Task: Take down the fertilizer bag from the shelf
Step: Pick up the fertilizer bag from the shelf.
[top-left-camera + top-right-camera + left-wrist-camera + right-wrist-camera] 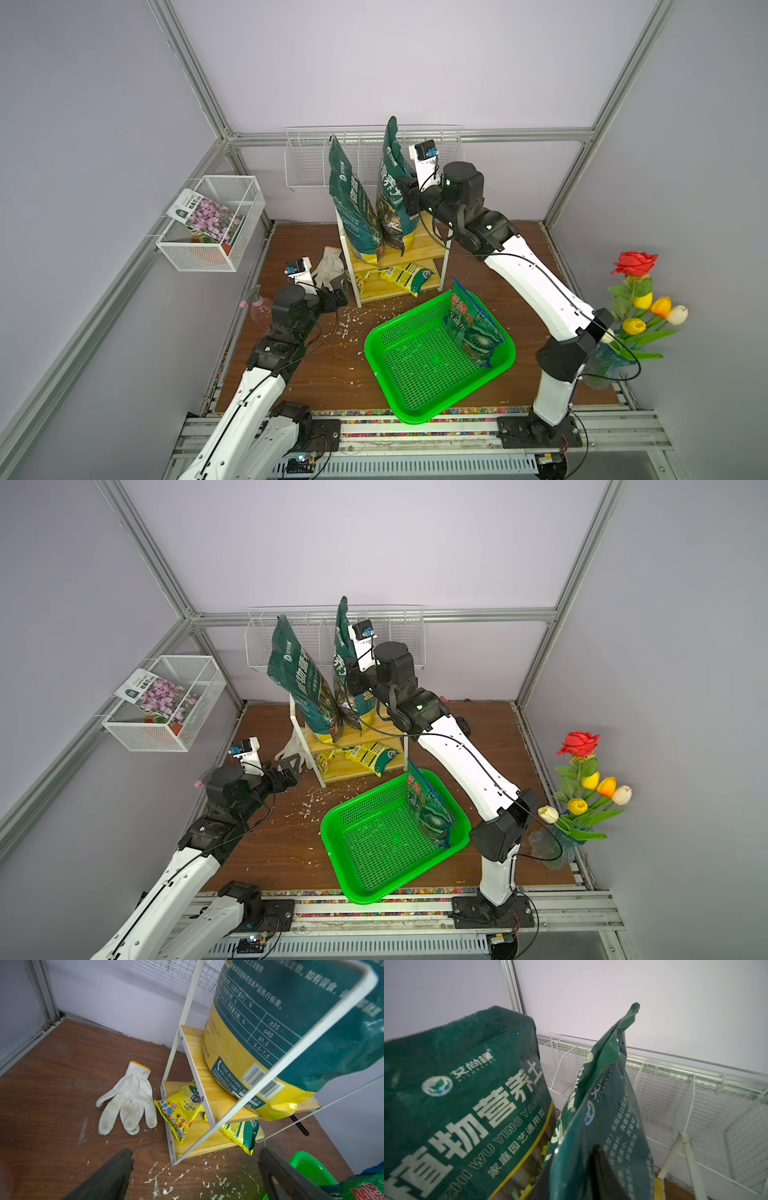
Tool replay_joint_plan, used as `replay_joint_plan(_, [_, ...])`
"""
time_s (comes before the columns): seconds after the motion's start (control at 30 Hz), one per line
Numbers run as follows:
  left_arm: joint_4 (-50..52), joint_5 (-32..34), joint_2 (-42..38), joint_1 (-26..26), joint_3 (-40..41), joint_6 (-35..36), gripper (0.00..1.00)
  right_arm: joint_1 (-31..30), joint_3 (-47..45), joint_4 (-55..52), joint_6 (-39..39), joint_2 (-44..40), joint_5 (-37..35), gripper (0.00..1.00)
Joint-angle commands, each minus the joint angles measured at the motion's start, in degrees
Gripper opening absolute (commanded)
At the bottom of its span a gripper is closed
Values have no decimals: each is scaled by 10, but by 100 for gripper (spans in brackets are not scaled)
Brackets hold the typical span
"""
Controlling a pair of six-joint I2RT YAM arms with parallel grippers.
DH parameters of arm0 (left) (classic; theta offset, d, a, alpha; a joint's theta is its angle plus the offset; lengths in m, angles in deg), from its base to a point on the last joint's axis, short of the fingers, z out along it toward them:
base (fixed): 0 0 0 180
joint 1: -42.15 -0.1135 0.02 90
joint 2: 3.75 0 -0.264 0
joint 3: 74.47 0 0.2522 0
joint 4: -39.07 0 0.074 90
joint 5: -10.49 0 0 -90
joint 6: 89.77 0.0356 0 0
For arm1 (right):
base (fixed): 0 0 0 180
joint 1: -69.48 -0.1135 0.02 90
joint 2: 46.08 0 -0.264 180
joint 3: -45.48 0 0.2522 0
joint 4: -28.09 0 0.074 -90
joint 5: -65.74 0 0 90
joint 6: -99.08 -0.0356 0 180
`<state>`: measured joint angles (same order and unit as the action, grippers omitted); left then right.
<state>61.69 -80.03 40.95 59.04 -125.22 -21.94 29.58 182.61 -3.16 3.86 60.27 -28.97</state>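
Right at the right gripper the fertilizer bag is pinched by its edge. In the right wrist view one dark finger lies flat against the bag's side and its partner is hidden behind the fold, so the jaws stand narrow on the bag. The bag stands upright on the top board of the shelf, just below the gripper, and its crumpled top rises above it. To the left of the gripped bag, a second dark green bag leans away on the same board, and the two touch near their bases. Farther beyond the gripper, the white wire wall rack hangs on the back wall. The left gripper hovers well above the brown table, its fingers spread wide with nothing between them. Ahead of it is the shelf's lower board, which carries yellow packets. A white work glove lies flat beside the shelf's foot.
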Motion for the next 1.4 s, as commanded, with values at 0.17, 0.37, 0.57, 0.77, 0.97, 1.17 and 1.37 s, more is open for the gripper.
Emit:
replay_joint_plan(0.17, [-9,-9,-10,-3,11,1,99,-3,11,21,4,-4,-17,0])
replay_joint_plan(0.37, [-9,-8,-10,-2,11,2,99,-4,43,7,14,-5,-17,0])
replay_joint_plan(0.57, [-12,-7,-8,-2,12,2,99,-11,48,0,34,-31,-20,0])
replay_joint_plan(0.77, [-15,-13,-2,-3,14,-1,99,-15,48,-9,56,-58,-15,0])
replay_joint_plan(0.97, [-18,-11,-1,-3,16,0,99,-30,47,-40,82,-83,-32,0])
replay_joint_plan(1.17, [-20,-11,3,-3,18,0,99,-45,46,-57,102,-102,-40,0])
replay_joint_plan(1.37, [-21,-4,4,-3,19,4,99,-63,0,-59,111,-149,-56,0])
